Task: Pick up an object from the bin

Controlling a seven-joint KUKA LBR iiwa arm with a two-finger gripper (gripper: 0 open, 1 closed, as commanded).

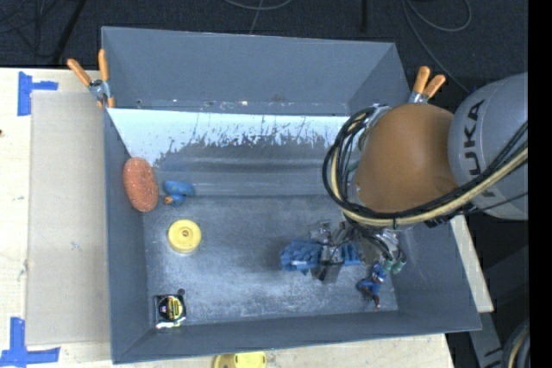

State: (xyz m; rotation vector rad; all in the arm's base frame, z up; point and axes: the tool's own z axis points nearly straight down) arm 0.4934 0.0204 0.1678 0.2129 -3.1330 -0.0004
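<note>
1. The gripper (329,261) sits low over the floor of the bin (250,90), right of centre. I cannot tell whether it is clenched or released.
2. A crumpled blue thing (299,256) lies right against it, spreading leftward.
3. Likely risk: only an edge gets caught, so the thing slips free on lifting.

Light from above, moderate. Pale glare band low on the far wall of the bin (250,82); near floor duller. Ground beyond dark. Right side shaded under the arm (496,142).
</note>
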